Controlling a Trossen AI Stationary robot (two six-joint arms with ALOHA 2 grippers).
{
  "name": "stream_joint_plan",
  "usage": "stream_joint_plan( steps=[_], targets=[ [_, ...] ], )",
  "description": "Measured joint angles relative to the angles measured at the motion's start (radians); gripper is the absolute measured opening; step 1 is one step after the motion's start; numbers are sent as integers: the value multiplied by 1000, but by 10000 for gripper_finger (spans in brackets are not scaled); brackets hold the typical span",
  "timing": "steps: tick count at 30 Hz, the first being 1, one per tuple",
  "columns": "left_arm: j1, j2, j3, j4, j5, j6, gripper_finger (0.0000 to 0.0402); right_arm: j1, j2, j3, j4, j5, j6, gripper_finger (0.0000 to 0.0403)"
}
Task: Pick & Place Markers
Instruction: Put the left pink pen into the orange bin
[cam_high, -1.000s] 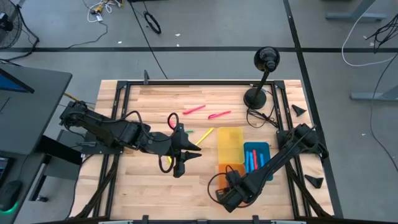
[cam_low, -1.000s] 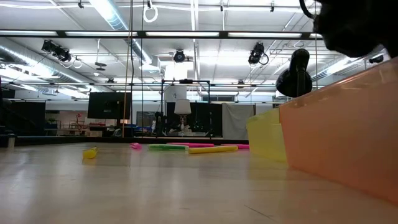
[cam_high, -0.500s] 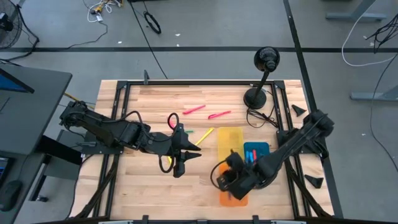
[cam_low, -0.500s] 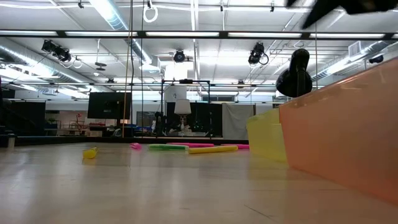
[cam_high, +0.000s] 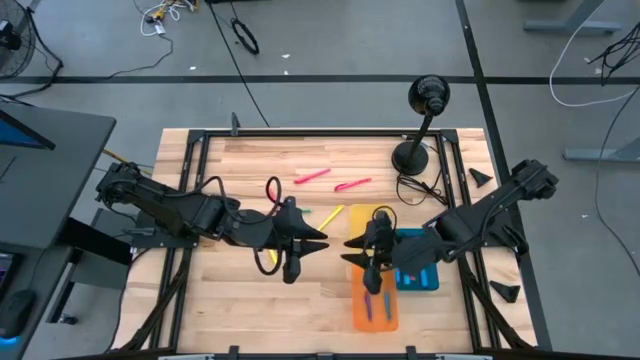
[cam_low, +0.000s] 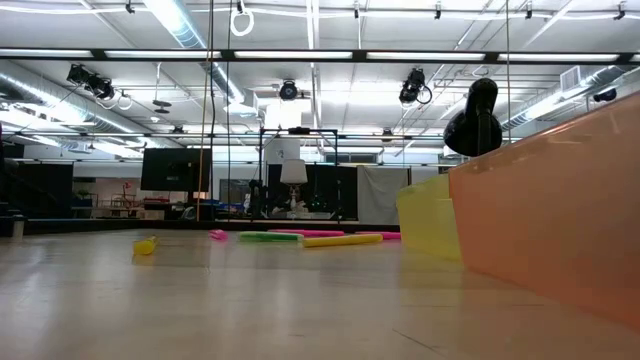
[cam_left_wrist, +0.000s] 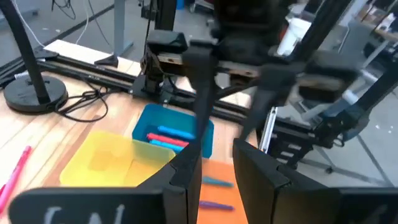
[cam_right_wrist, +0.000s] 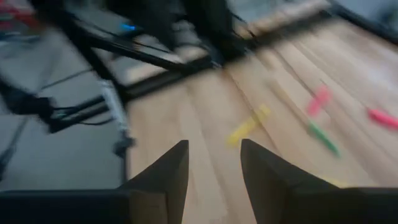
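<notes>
Right arm swung from the near table edge up over the trays; right gripper (cam_high: 372, 262) now hangs above the seam between yellow tray (cam_high: 368, 222) and orange tray (cam_high: 374, 310). Its fingers (cam_right_wrist: 163, 177) stand parted with nothing between them. Left arm hardly shifted: left gripper (cam_high: 298, 250) sits mid-table beside the loose markers, fingers (cam_left_wrist: 185, 180) a narrow gap apart and empty as far as its wrist view shows.

Progress, judged from the high view: partly done. Blue tray (cam_high: 412, 240) holds blue and red markers (cam_high: 406, 257); orange tray holds a couple, one purple marker (cam_high: 388, 304) among them. Still loose on the wood: two pink markers (cam_high: 312, 176) at the far side, a yellow marker (cam_high: 331, 217) and a green marker (cam_low: 268, 237) near the yellow tray, and another yellow one (cam_high: 270, 261) under the left arm. Yellow tray looks empty. Roughly half is left to sort.
</notes>
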Motion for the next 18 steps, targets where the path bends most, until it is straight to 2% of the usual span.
stream_joint_plan(
  steps=[5,10,14,18],
  targets=[
    [0,0,0,23,-69,-27,97,-21,-30,0,188,-87,-228,144],
    [0,0,0,23,-125,-46,97,-22,-41,0,314,-96,-392,144],
    [2,0,0,8,-131,-61,102,-25,-44,0,323,-97,-426,144],
    [36,-17,0,-92,-172,-148,135,-32,-45,0,292,-97,-428,144]
  ],
)
